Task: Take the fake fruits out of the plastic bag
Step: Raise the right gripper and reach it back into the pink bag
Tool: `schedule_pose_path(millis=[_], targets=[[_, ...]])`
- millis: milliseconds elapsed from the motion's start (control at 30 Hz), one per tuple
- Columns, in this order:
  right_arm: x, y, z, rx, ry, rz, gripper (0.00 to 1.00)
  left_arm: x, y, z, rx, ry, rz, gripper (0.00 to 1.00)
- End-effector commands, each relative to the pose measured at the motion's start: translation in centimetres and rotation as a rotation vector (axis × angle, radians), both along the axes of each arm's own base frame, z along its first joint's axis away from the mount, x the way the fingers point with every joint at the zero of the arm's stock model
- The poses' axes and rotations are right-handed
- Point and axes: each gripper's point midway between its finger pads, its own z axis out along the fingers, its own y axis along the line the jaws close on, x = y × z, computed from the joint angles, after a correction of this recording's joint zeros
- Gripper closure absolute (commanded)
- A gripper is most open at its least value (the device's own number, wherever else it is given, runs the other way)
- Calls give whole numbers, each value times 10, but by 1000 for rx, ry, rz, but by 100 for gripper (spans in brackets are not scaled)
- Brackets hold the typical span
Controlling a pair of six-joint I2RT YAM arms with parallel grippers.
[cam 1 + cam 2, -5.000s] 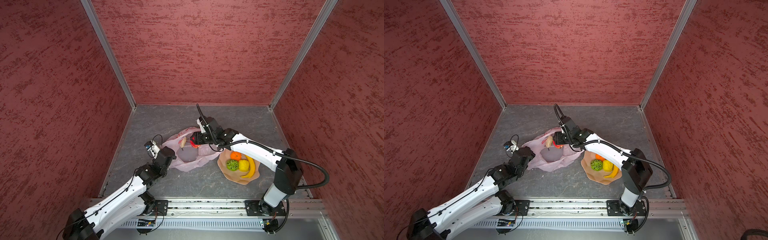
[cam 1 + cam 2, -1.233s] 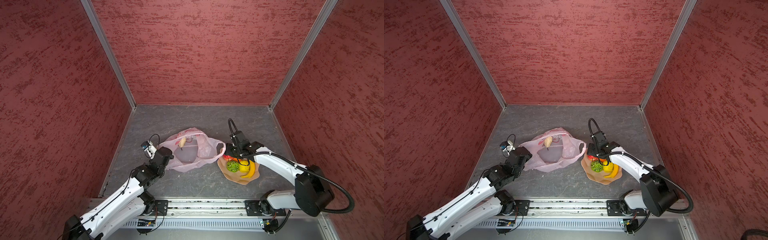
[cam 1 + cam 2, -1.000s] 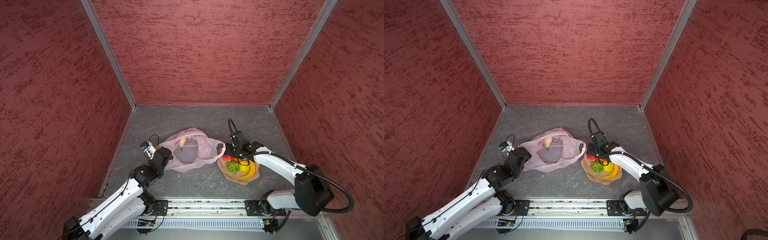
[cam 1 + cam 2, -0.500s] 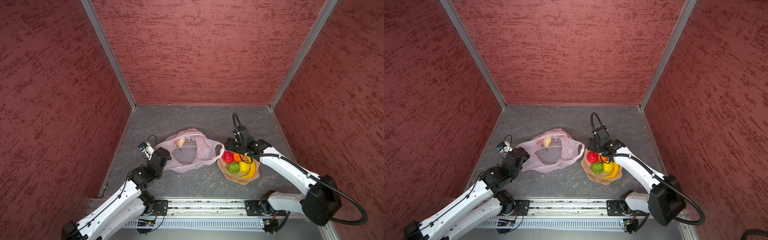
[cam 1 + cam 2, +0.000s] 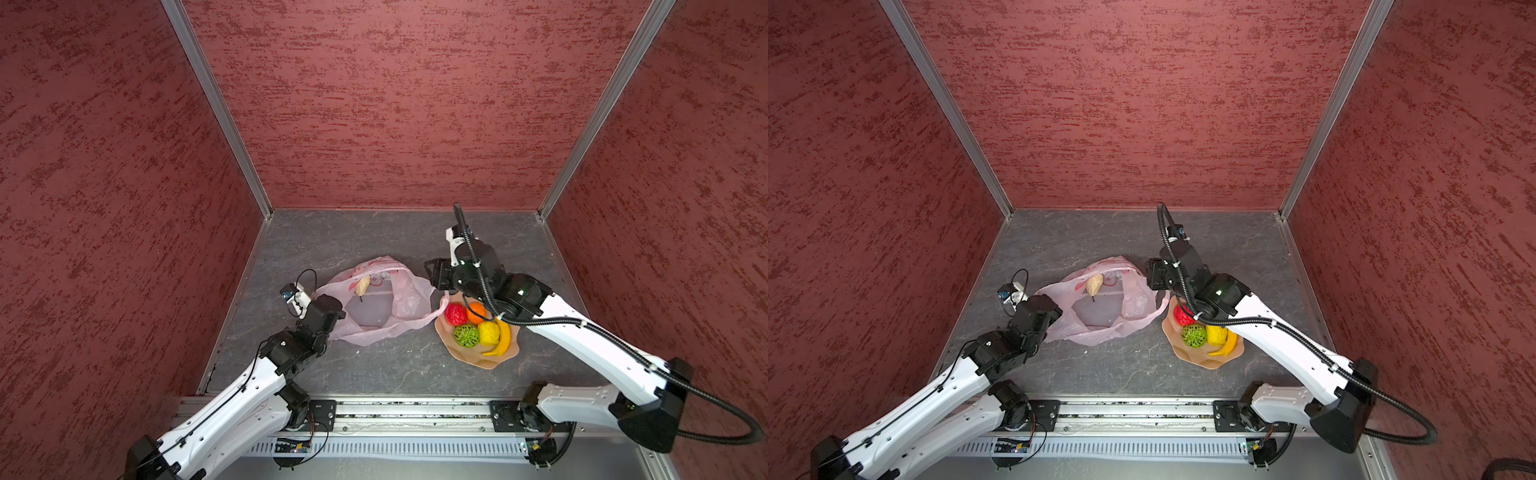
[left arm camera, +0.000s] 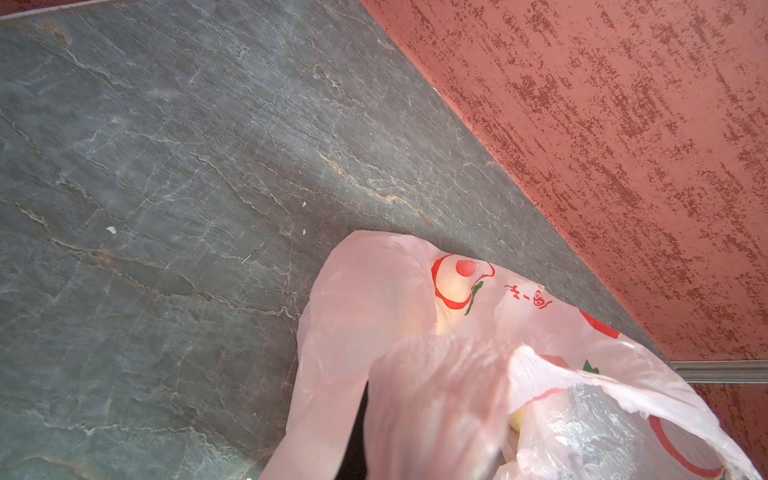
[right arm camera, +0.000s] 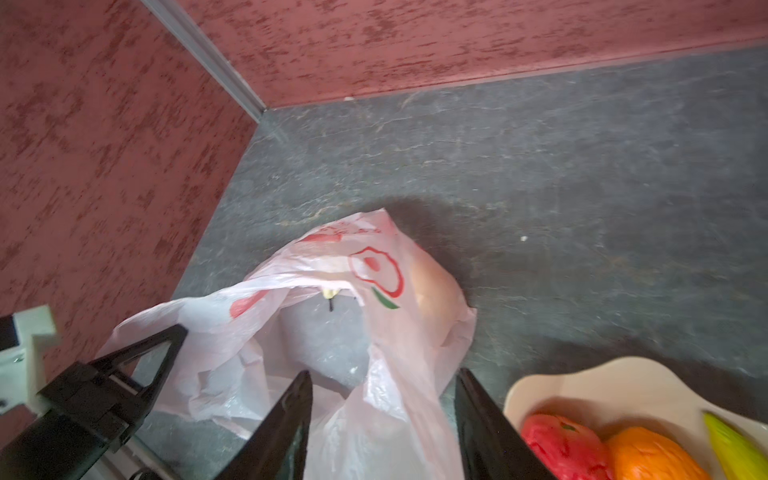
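The pale-pink plastic bag (image 5: pixel 409 299) (image 5: pixel 1133 305) lies open on the grey floor, and one cream fake fruit (image 5: pixel 363 285) (image 5: pixel 1094 284) shows at its far rim. My left gripper (image 5: pixel 332 309) is shut on the bag's left edge, and in the left wrist view the plastic bag (image 6: pixel 395 311) drapes over its fingers. My right gripper (image 7: pixel 382 374) (image 5: pixel 432 276) hangs at the bag's right edge with its jaws apart and nothing between them. The red ball (image 5: pixel 455 314), orange (image 5: pixel 476 311), green ball (image 5: pixel 466 335), lemon (image 5: pixel 488 332) and banana (image 5: pixel 500 338) lie in the dish.
The tan wavy-edged dish (image 5: pixel 486 363) (image 5: pixel 1208 363) (image 7: pixel 602 374) sits right of the bag, partly under my right arm. Red textured walls close in the grey floor (image 5: pixel 374 232) on three sides. A metal rail (image 5: pixel 415 411) runs along the front.
The red ball now lies in the dish. My right gripper has lifted off the dish and swung left to the bag's right edge, its jaws narrowing. The left gripper still holds the bag.
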Motion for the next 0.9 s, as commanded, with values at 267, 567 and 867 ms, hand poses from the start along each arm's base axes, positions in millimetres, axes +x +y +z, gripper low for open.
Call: schedule_pose_path(millis=[267,567,867], targets=[[-9,111,11,15,-101,215,46,12,-10,17,-7,-29,-15,100],[-6,153,-60,-20,1,300,46,16,-13,25,-1,-41,-21,100],[0,164,-121,-122,72,325,53,16,-14,28,7,-46,-27,100]])
